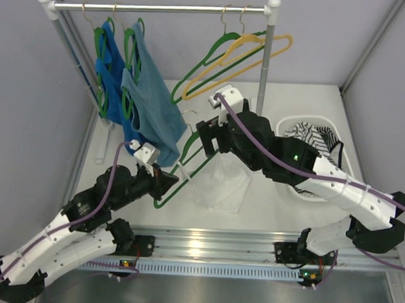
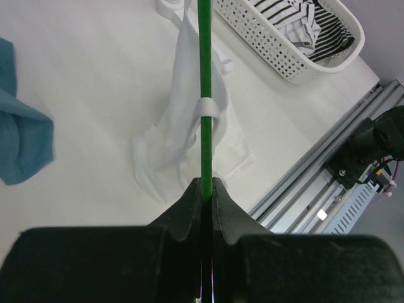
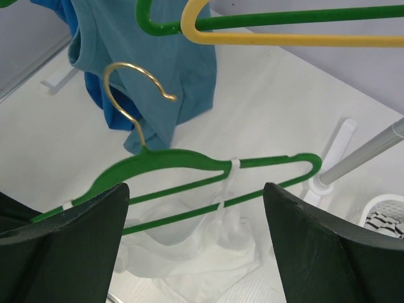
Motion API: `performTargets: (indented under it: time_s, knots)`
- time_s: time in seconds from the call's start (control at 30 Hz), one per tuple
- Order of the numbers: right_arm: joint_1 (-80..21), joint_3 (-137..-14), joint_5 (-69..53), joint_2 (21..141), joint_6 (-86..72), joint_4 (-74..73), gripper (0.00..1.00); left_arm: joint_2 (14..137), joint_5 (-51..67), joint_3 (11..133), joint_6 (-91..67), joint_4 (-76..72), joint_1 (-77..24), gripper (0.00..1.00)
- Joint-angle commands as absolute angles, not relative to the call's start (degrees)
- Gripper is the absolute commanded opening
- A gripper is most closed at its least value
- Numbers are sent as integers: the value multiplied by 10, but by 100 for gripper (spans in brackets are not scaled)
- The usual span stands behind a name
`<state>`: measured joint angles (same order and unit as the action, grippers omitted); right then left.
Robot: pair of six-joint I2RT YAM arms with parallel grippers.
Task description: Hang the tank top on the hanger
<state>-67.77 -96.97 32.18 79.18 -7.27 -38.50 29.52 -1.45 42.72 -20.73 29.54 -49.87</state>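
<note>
The green hanger (image 1: 178,167) with a metal hook (image 3: 134,95) is held tilted above the table. My left gripper (image 1: 168,183) is shut on one end of it, and the left wrist view shows the green bar (image 2: 205,95) clamped between the fingers. The white tank top (image 1: 221,183) hangs from the hanger by a strap (image 3: 235,165) looped over its arm, and its body rests crumpled on the table (image 3: 202,252). My right gripper (image 1: 197,146) is open and empty, just above the hanger (image 3: 189,161), touching neither it nor the top.
A clothes rail (image 1: 162,8) at the back carries blue tops (image 1: 147,101) on green hangers, plus an empty green hanger (image 1: 214,57) and a yellow hanger (image 1: 252,52). A white basket (image 1: 285,125) holding a striped garment (image 1: 315,140) stands at the right, behind my right arm.
</note>
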Motion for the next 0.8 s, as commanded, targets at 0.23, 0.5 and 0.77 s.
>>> performTargets:
  time_s: [0.23,0.5,0.77]
  knots:
    - [-677,-953,370,766,-76,-346,87,235,-106,448,-268,366,-498,0]
    - [-668,-942,369,759,-77,-339,87,233,-175,504,-296,435,-498,0]
    - [-664,-940,365,754,-77,-345,87,298,-277,568,-283,476,-498,0]
